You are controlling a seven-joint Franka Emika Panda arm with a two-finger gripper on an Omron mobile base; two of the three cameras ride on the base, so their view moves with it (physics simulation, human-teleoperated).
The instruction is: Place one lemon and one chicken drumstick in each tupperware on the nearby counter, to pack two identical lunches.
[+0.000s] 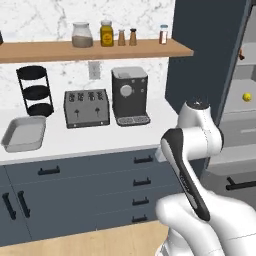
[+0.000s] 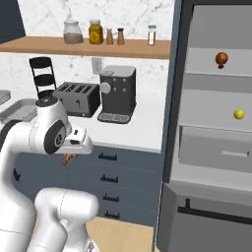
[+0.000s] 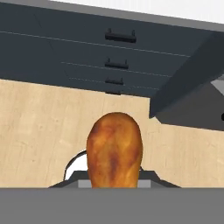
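The chicken drumstick (image 3: 114, 151) is a fat, golden-brown lump with darker roasted patches, and it rises at the bottom centre of the hand view with its rounded end pointing up toward the wooden floor (image 3: 39, 127) and the dark drawers (image 3: 87, 48). Its lower part is cut off by the bottom of that view, and the fingertips of the end effector (image 3: 114, 177) are hidden behind the meat, so I cannot tell for sure whether they pinch it or merely sit beside it. In the right base view a small orange tip of the drumstick (image 2: 68, 158) peeks out just under the white hand, in the left middle of the frame, in front of the cabinet fronts. A light-grey tray (image 1: 24, 133) sits at the left edge of the left base view on the white tabletop (image 1: 100, 140), well apart from the hand, near a black round rack (image 1: 35, 90) and a toaster (image 1: 86, 108); its left corner is cut off by the frame. At the right, a small yellow lemon (image 2: 239, 114) lies on a grey shelf inside the open cabinet, with a reddish-brown thing (image 2: 221, 59) on the shelf above, too small to make out clearly.
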